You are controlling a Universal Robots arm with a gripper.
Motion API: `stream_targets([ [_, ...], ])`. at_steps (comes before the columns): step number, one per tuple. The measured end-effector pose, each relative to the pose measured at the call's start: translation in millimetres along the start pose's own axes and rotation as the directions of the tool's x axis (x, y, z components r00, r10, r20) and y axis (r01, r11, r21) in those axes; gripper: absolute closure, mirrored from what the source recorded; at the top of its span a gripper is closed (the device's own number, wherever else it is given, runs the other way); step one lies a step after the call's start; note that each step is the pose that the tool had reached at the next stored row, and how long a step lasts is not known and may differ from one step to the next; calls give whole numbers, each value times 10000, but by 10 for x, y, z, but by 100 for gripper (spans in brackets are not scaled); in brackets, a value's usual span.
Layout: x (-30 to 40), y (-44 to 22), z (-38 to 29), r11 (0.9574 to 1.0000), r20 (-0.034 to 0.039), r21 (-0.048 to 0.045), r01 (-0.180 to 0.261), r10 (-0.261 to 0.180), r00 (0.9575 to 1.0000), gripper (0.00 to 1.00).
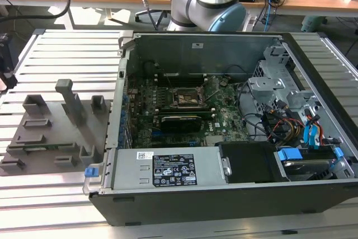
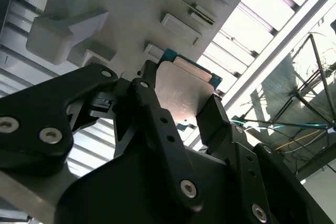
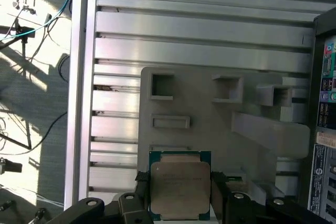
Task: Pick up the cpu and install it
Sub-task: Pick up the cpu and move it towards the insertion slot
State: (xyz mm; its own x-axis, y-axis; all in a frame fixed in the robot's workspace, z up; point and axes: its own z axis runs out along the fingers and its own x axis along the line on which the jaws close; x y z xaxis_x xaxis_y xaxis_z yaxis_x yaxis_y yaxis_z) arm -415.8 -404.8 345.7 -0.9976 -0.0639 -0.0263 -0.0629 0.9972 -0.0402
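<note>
**The gripper [image 3: 179,191] holds the cpu [image 3: 180,181] by two opposite edges.**
In both wrist views the fingers are closed on the chip's sides, with its silvery top bare, above one edge of the grey plastic tray [image 3: 210,127]. The motherboard socket [image 1: 187,98] sits inside the open computer case [image 1: 201,48], well apart from the tray. In my judgement, a good carry needs the chip flat, an even squeeze, and no tilt.

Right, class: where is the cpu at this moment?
In both wrist views the cpu sits clamped in the gripper, held over the near edge of the grey tray with upright blocks, which lies beside the open computer case.
</note>
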Motion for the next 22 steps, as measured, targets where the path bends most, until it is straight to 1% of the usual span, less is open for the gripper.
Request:
stream_targets([
  [2, -2, -2, -56, 10000, 0, 0, 0, 0, 10000, 45],
  [4, -3, -4, -93, 10000, -2, 1, 0, 0, 10000, 45],
  [6, -5, -7, -163, 10000, -1, 0, 0, 0, 10000, 45],
  [7, -6, -9, -214, 10000, 0, 0, 0, 0, 10000, 45],
  [8, -7, -10, -249, 10000, -1, -1, 0, 0, 10000, 45],
  [9, -9, -13, -293, 10000, 2, -53, 1, -1, 10000, 45],
  [10, -9, -12, -305, 9996, 18, -290, -8, 9, 10000, 45],
  [11, -9, -12, -306, 9979, 40, -655, -17, 20, 10000, 45],
  [12, -9, -13, -310, 9966, 51, -827, -21, 25, 10000, 45],
  [13, -10, -13, -319, 9959, 55, -902, -23, 28, 10000, 45],
  [14, -11, -15, -379, 9955, 58, -948, -25, 31, 10000, 45],
  [16, -13, -18, -455, 9955, 59, -949, -25, 31, 10000, 45],
  [18, -14, -21, -506, 9955, 57, -949, -25, 30, 10000, 45],
  [22, -15, -21, -515, 9955, 58, -947, -24, 30, 10000, 45],
])
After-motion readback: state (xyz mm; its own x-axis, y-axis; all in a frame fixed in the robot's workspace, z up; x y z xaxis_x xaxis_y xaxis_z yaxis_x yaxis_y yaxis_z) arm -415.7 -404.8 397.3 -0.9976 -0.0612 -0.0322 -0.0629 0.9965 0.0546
